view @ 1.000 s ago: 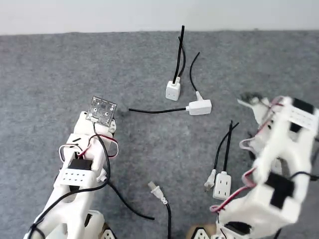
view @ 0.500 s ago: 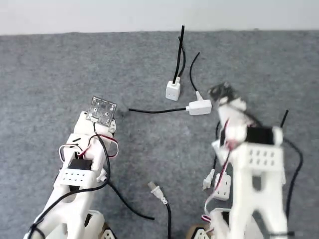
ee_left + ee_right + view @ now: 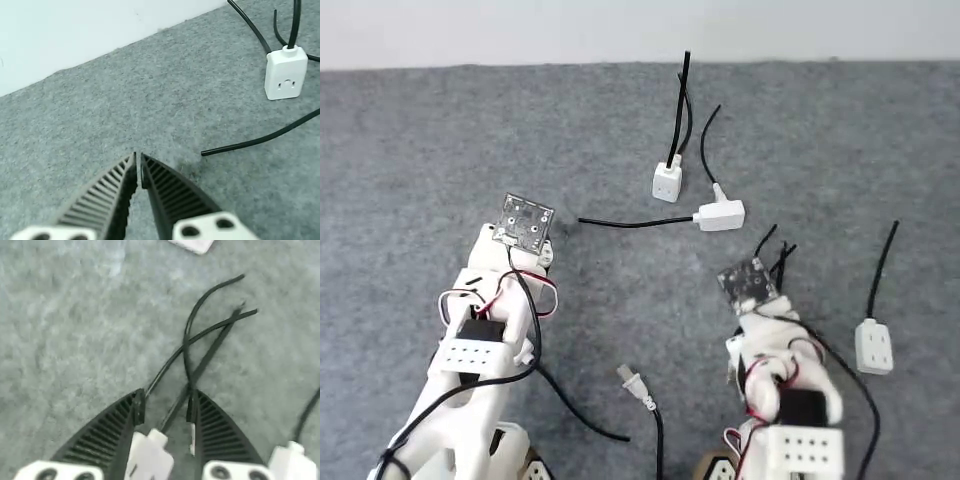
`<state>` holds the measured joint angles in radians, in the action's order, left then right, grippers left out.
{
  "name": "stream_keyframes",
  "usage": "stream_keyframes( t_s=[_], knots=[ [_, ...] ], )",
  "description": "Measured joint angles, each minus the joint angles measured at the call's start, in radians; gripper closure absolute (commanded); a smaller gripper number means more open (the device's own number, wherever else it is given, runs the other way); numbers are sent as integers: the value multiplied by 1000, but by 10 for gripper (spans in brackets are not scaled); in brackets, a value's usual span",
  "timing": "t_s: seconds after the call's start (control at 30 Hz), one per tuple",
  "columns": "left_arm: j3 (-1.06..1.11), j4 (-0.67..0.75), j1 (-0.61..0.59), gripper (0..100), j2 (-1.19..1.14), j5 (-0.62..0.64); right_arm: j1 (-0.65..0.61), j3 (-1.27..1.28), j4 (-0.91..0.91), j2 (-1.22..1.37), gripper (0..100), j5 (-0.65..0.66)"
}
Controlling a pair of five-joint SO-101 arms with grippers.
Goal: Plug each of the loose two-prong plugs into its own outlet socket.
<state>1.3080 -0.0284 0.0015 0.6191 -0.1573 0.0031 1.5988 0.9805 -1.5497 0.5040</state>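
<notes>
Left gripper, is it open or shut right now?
Shut: the left gripper shows its fingertips nearly touching in the left wrist view, nothing between them.

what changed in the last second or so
The right arm swung in from the right side to the middle, uncovering an outlet socket; the open right gripper now straddles a white connector. Left arm, shut left gripper, cube socket and angled plug stayed put.
</notes>
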Motion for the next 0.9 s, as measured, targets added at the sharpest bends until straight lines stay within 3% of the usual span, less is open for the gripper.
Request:
stream_keyframes(
  t_s=[0.17,0.63,0.8,0.9],
  knots=[
    [0,0,0,987,0,0,0,69,61,-239,847,0],
    [0,0,0,981,0,0,-15,71,84,-196,847,0],
    [-51,-25,0,852,0,0,-14,71,201,-193,847,0],
    [-195,-189,0,820,-15,0,-8,71,276,-218,847,-3]
  ],
)
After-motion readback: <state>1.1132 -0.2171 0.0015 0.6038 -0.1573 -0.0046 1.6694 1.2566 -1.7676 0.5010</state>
